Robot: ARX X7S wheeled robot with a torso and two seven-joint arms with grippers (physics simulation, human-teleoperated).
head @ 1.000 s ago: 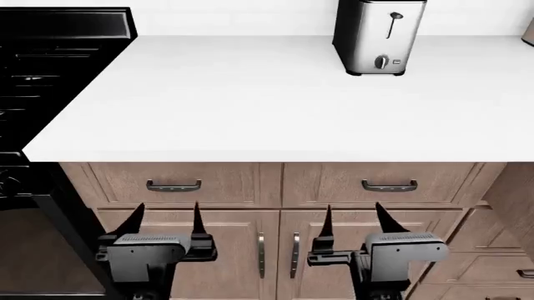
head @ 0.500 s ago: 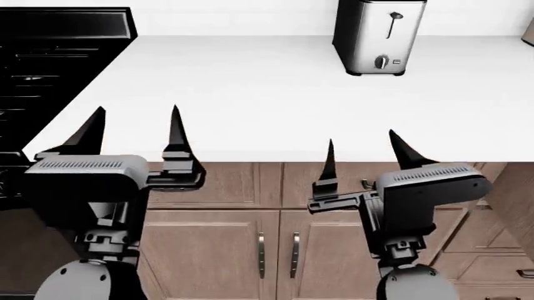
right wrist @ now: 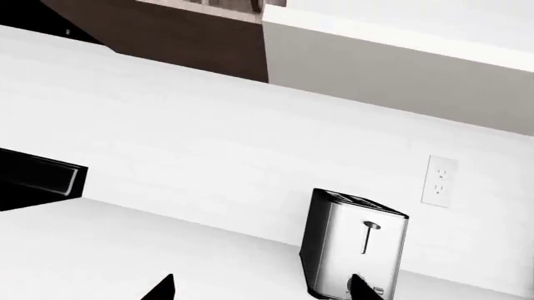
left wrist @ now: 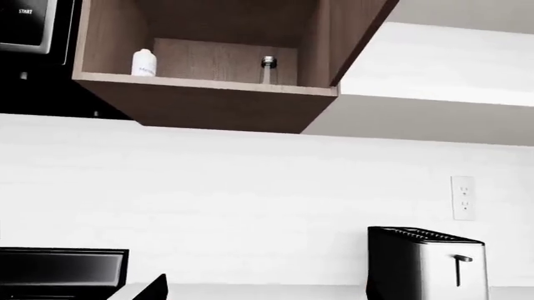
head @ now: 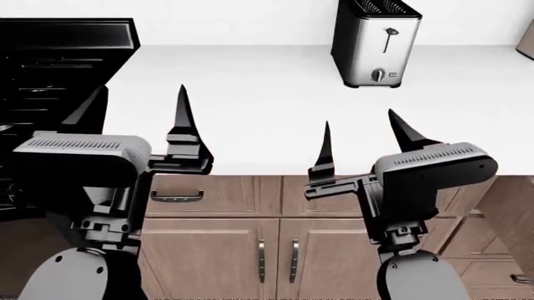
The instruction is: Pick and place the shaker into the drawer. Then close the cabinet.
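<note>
The shaker (left wrist: 268, 69), clear glass with a silver cap, stands on the shelf of an open upper wall cabinet (left wrist: 209, 103), seen only in the left wrist view. A plain white cylinder (left wrist: 144, 62) stands to its side on the same shelf. My left gripper (head: 140, 100) is open and empty, raised over the counter's front edge near the stove. My right gripper (head: 359, 128) is open and empty at the same edge, in front of the toaster. Under the counter are closed drawer fronts (head: 176, 187) with bar handles. I see no open drawer.
A steel toaster (head: 376, 40) stands at the back of the white counter (head: 250, 87); it also shows in both wrist views (left wrist: 426, 262) (right wrist: 354, 247). A black stove (head: 50, 62) is at the left. Two-door cupboard (head: 276, 250) below. A brown wood panel (head: 511, 206) juts at the right edge.
Both arms have risen from in front of the lower cupboard doors to counter height, fingers pointing up. The head view has shifted a little; the toaster sits lower in it.
</note>
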